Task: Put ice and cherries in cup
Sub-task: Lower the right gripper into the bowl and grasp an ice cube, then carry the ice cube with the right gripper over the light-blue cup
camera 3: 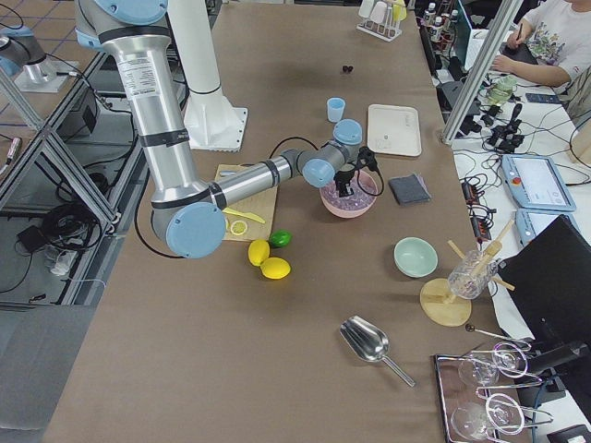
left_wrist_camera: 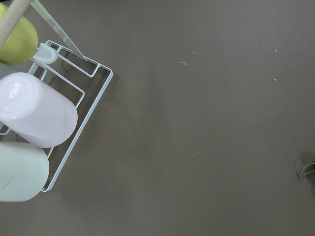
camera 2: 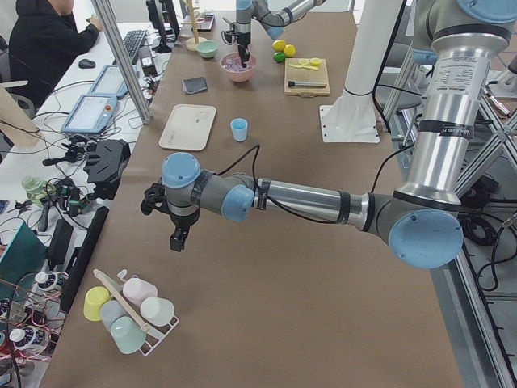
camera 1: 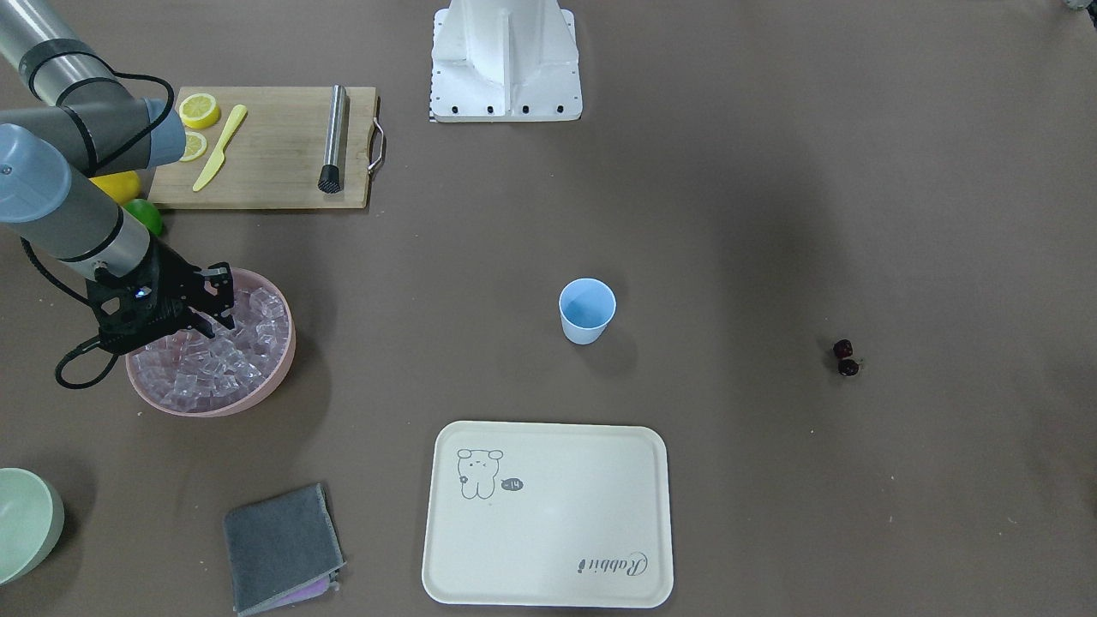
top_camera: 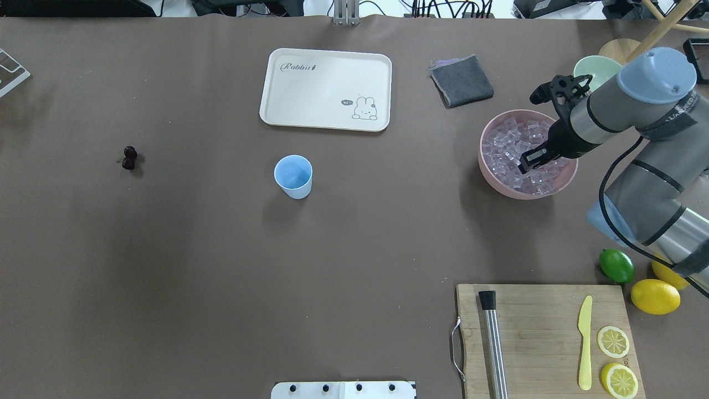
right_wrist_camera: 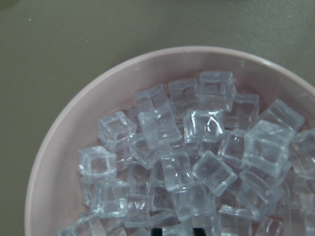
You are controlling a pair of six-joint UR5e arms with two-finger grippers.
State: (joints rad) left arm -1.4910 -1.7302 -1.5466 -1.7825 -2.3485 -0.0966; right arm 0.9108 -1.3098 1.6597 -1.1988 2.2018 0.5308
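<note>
**Ice**: clear cubes heaped loose in the pink bowl, at the robot's right end of the worktop. None shows in the cup.

**Cup**: light blue, upright, mouth open. It stands mid-worktop, well apart from the bowl, and looks empty.

**Cherries**: a dark joined pair on bare worktop, on the side of the cup away from the bowl.

**Right tool**: down in the bowl with its tips among the top cubes and its jaws mostly closed. Whether a cube sits squarely between them cannot be told.

**Left tool**: hangs over bare worktop near a wire rack of tumblers. Whether its jaws are spread or pressed together cannot be told.

**Step in hand (judged):** taking a first cube.

**Handling notes:**
- Pick one cube at the top of the heap.
- Set the jaws flat on two opposite faces, never on corners.
- The cubes look glossy and probably slippery, so close centred and low on the cube.
- Neighbouring cubes may wedge or cling, so lift straight up and slowly.
- Confirm a single cube in the wrist view.
- Release low over the cup's mouth. The cup looks light, and a dropped cube could bounce out or tip it.
</note>
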